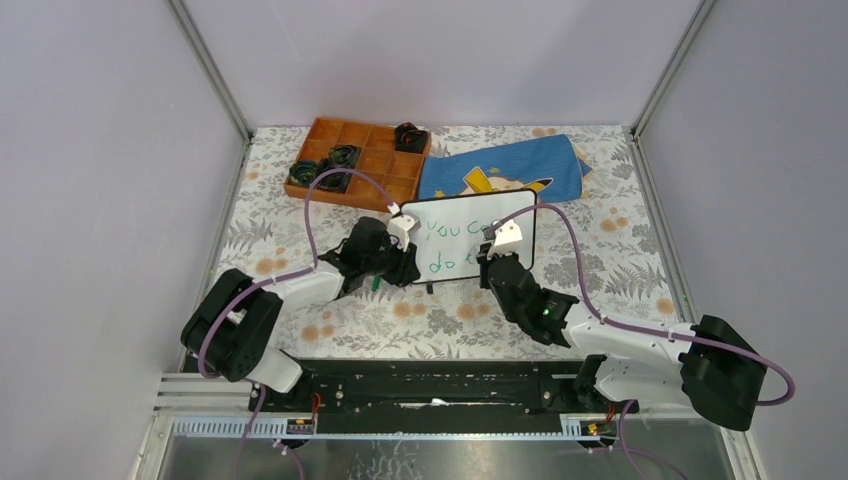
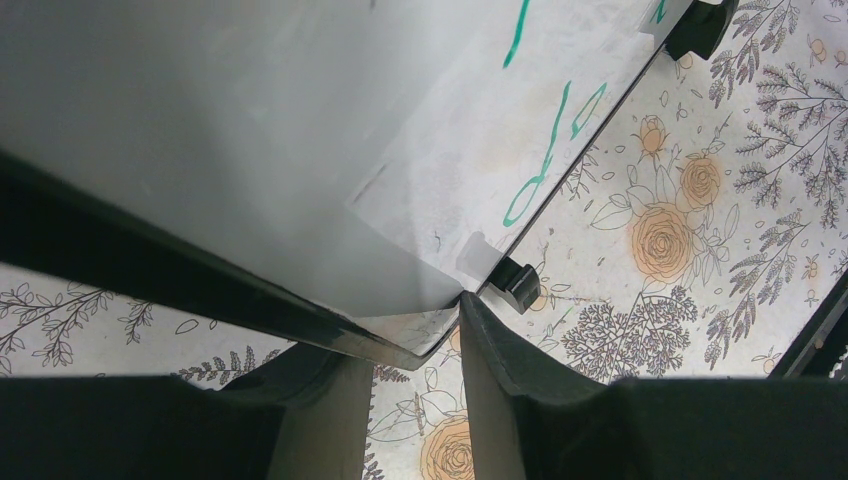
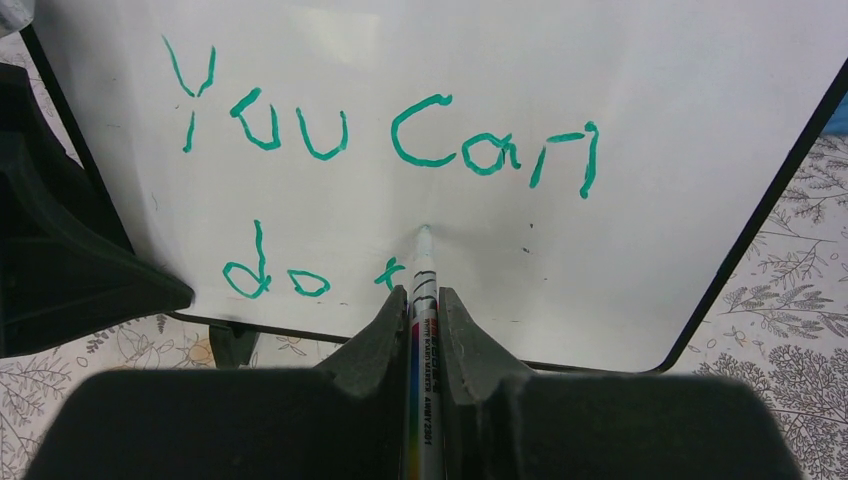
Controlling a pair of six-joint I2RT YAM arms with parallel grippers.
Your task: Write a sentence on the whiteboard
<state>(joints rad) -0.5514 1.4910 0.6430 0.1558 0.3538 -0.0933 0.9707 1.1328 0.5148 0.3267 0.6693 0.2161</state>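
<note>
Green strokes of the sentence (image 3: 397, 135), "You can" over "do t", ran left to right along the long axis of the whiteboard (image 3: 650, 120), which stood tilted on the floral table (image 1: 440, 320) facing your arms, its lower left corner pinched in the narrowed left gripper (image 2: 425, 335). Behind it lay an orange tray (image 1: 385, 162), then a blue cloth (image 1: 520, 165); at right your right gripper (image 3: 424, 298) clamped a marker (image 3: 423, 400) pointing straight at the board, tip on the white. Only the right wrist view showed you every letter, since from above that gripper hid some.

Orange tray (image 1: 375, 160), blue cloth (image 1: 520, 160)
</note>
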